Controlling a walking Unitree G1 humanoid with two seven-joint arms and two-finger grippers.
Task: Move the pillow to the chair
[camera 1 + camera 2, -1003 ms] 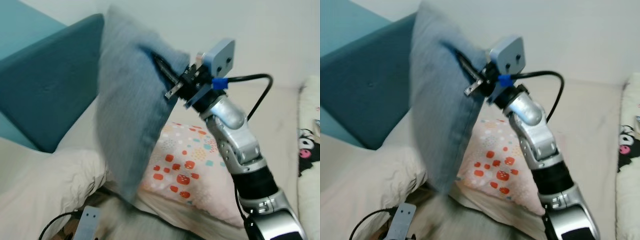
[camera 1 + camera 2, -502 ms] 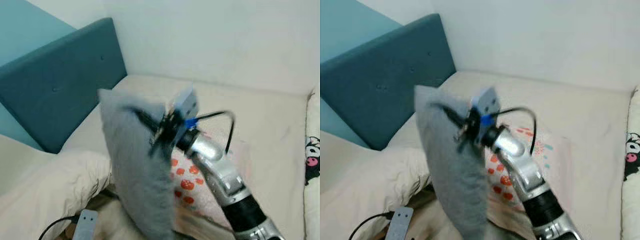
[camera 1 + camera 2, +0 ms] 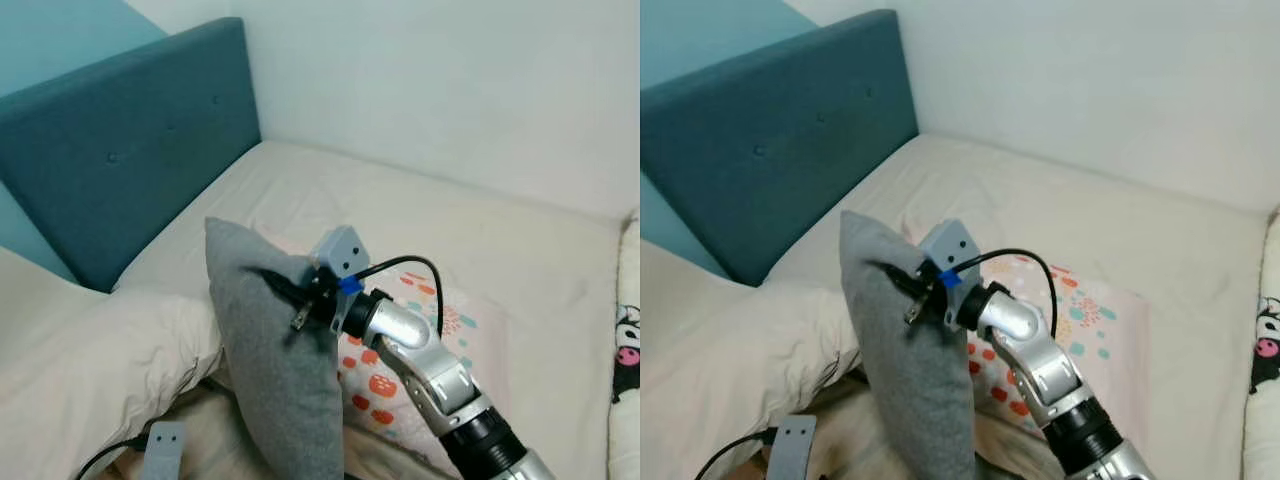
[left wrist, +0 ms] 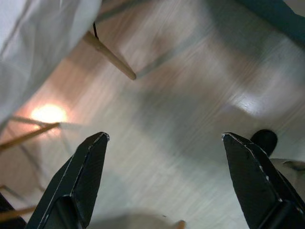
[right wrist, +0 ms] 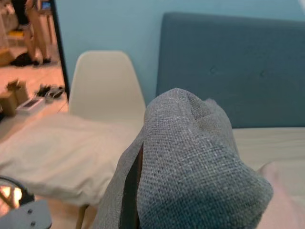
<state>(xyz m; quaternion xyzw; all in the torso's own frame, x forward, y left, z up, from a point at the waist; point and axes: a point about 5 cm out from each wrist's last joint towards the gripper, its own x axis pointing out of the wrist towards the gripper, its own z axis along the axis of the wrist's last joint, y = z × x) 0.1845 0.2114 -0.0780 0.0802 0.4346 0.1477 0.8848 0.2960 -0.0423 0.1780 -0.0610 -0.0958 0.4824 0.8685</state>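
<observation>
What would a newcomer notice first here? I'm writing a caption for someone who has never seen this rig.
First, the grey pillow hanging upright above the bed, pinched near its top edge by the right gripper on its silver arm. Behind it a pillow with red and teal dots lies on the cream mattress, with the teal headboard to the robot's left. The white chair stands beside the headboard.

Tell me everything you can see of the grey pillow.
The grey pillow is a soft cushion in coarse woven fabric, plain grey. It stands on edge, nearly upright, above the near edge of the bed. The right gripper pinches its upper side, bunching the cloth into folds around the black fingers. Behind it lies a dotted pink pillow; a white pillow sits beside it.
</observation>
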